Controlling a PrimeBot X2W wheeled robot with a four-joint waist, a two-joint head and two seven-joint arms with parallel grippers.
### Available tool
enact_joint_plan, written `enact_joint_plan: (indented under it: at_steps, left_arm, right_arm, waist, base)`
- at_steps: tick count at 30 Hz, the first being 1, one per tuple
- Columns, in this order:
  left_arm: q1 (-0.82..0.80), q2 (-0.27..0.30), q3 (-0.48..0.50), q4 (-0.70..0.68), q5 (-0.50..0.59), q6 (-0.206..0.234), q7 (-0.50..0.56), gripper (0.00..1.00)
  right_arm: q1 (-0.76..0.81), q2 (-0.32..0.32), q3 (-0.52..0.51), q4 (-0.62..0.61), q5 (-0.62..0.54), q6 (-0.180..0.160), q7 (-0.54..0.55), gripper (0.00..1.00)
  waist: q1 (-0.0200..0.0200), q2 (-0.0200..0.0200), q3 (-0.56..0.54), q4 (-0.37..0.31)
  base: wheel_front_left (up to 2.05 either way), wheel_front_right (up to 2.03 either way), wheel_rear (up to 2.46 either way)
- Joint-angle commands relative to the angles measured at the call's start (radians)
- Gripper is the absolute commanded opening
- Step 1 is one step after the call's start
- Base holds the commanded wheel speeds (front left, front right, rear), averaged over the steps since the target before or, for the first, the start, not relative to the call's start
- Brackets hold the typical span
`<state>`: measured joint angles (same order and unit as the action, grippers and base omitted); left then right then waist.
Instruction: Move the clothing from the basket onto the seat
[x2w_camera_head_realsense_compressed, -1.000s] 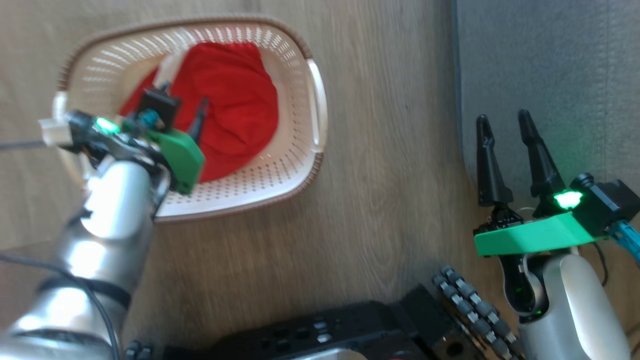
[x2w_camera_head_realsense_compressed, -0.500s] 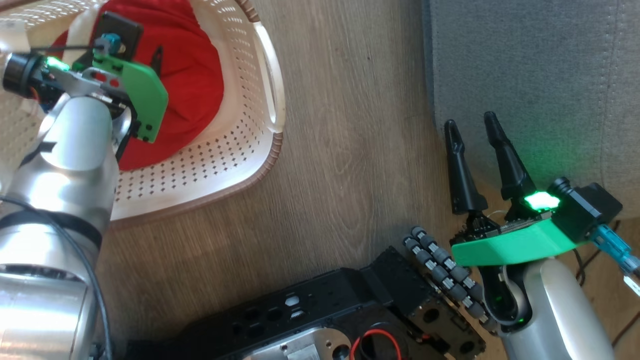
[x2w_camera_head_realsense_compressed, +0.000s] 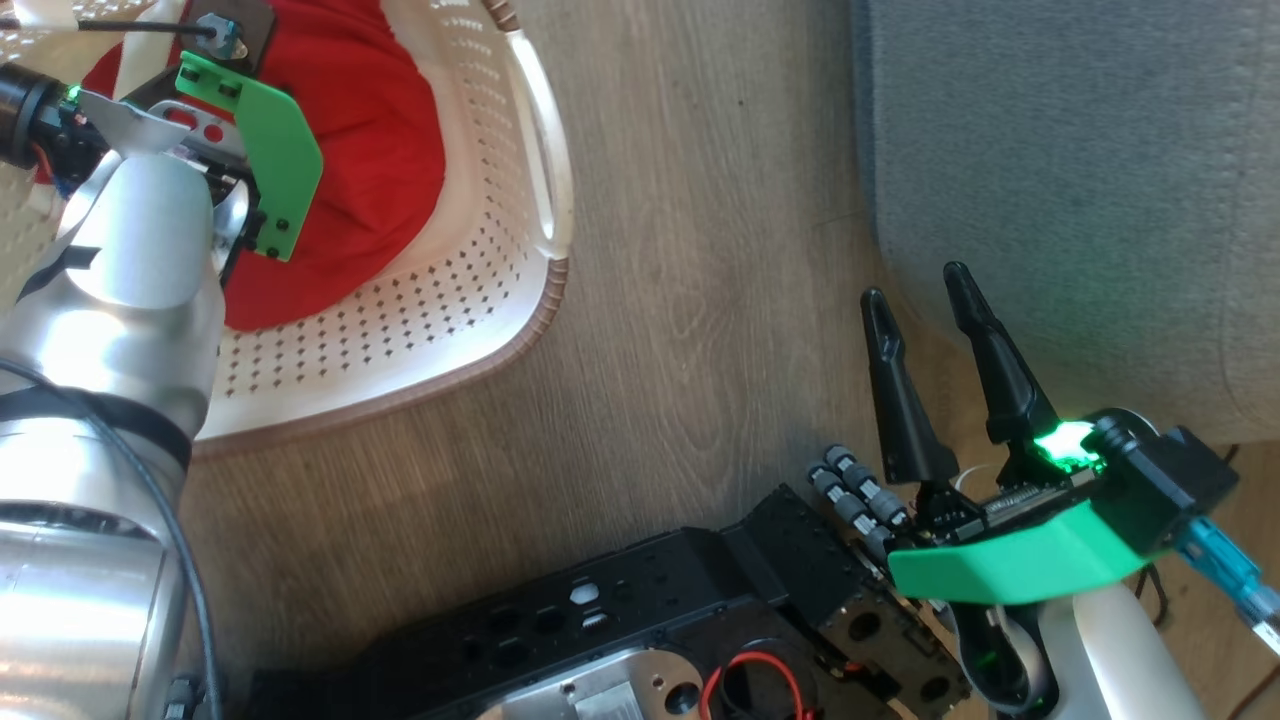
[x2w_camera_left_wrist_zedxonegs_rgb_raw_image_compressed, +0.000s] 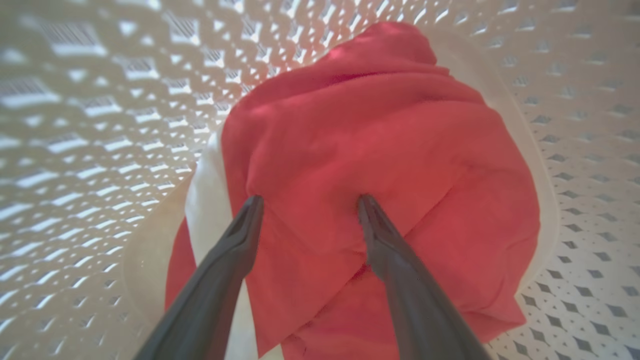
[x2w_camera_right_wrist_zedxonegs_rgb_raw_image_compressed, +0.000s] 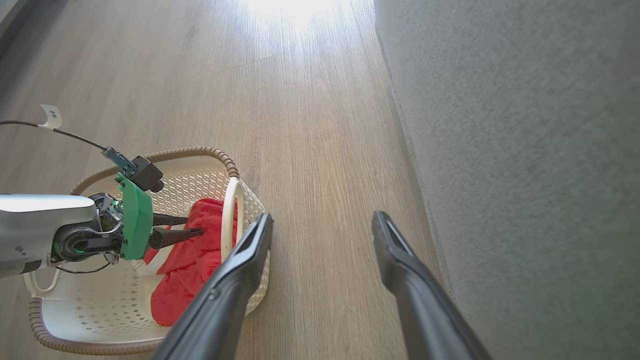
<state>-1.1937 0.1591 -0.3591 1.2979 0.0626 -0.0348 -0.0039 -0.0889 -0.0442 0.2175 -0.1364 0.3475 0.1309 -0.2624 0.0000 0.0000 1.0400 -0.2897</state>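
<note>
The cream basket (x2w_camera_head_realsense_compressed: 540, 290) stands on the wood floor at the upper left of the head view, with red clothing (x2w_camera_head_realsense_compressed: 370, 150) bunched inside. In the left wrist view the red garment (x2w_camera_left_wrist_zedxonegs_rgb_raw_image_compressed: 380, 150) shows a white trim (x2w_camera_left_wrist_zedxonegs_rgb_raw_image_compressed: 210, 200) along one side. My left gripper (x2w_camera_left_wrist_zedxonegs_rgb_raw_image_compressed: 310, 200) is down in the basket, open, with both fingertips still above the red fabric. From the right wrist view the left gripper (x2w_camera_right_wrist_zedxonegs_rgb_raw_image_compressed: 194, 225) points into the red pile (x2w_camera_right_wrist_zedxonegs_rgb_raw_image_compressed: 195, 260). My right gripper (x2w_camera_head_realsense_compressed: 915, 283) hangs open and empty beside the grey seat (x2w_camera_head_realsense_compressed: 1080, 180).
My black base (x2w_camera_head_realsense_compressed: 650, 640) fills the bottom middle of the head view. Bare wood floor (x2w_camera_head_realsense_compressed: 700, 250) lies between the basket and the sofa's side (x2w_camera_right_wrist_zedxonegs_rgb_raw_image_compressed: 525, 125). A thin cable with a white tag (x2w_camera_right_wrist_zedxonegs_rgb_raw_image_compressed: 50, 116) trails from the left wrist.
The head camera has turned, shifting the basket to the upper left. My left gripper has pushed deeper into the basket toward the red fabric. The right gripper sits slightly lower in the picture.
</note>
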Motion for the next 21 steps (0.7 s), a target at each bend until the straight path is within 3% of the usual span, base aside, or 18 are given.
enact_joint_plan:
  at_steps: [1,14,21]
  left_arm:
    - [0.010,0.033,0.001,-0.008,0.004,-0.002,0.012,1.00]
    - [0.024,0.028,-0.028,-0.007,-0.008,-0.026,0.047,1.00]
    - [0.036,0.062,-0.020,-0.007,-0.023,0.042,0.064,1.00]
  right_arm:
    - [0.072,-0.006,0.024,-0.037,-0.016,0.000,0.001,1.00]
    - [0.110,-0.006,0.026,-0.091,-0.064,0.000,0.001,1.00]
    - [0.109,-0.006,0.020,-0.096,-0.071,0.000,0.001,1.00]
  waist:
    - [0.0000,0.0000,0.004,0.011]
    - [0.0000,0.0000,0.017,0.043]
    - [0.0000,0.0000,0.021,0.057]
  base:
    - [0.00,0.00,0.00]
    - [0.00,0.00,0.00]
    - [0.00,0.00,0.00]
